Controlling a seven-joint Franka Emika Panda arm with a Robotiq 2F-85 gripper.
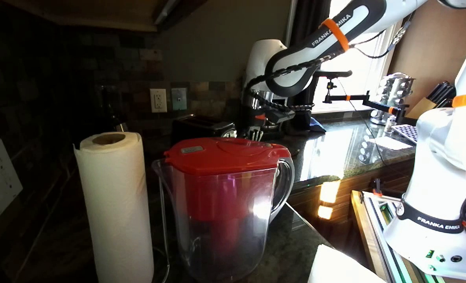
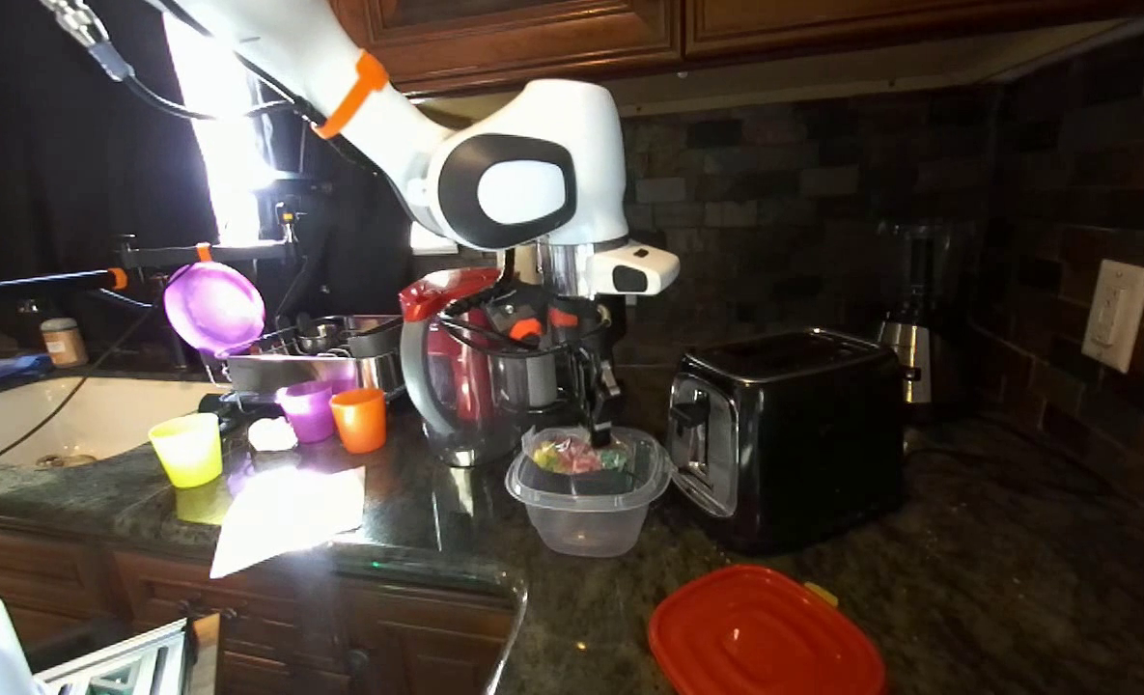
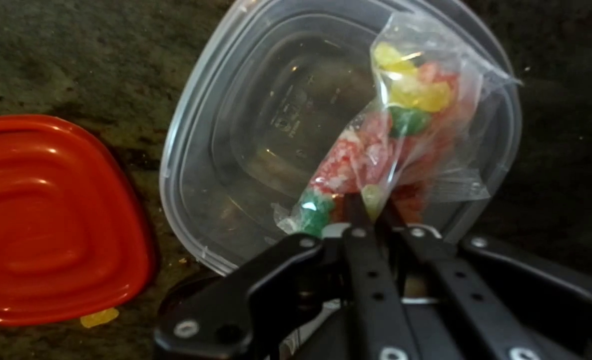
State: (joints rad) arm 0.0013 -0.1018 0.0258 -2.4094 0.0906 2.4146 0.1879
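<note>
My gripper (image 3: 374, 212) is nearly closed, its fingers pinching the clear plastic of a bag of red, green and yellow candy (image 3: 370, 145). The bag lies slanted inside a clear plastic container (image 3: 175, 150), towards the gripper's side. In an exterior view the gripper (image 2: 602, 430) points down into the container (image 2: 586, 529), where the candy bag (image 2: 572, 456) shows at the top. A red lid (image 3: 31, 220) lies on the counter beside the container, and it also shows in an exterior view (image 2: 765, 632). In an exterior view the pitcher hides the container.
A black toaster (image 2: 784, 434) stands close beside the container. A red-lidded pitcher (image 1: 225, 196) stands behind the gripper, near a paper towel roll (image 1: 115, 208). Yellow (image 2: 187, 450), purple (image 2: 307, 409) and orange (image 2: 359, 420) cups stand near the sink. A yellow piece (image 3: 99, 317) lies by the lid.
</note>
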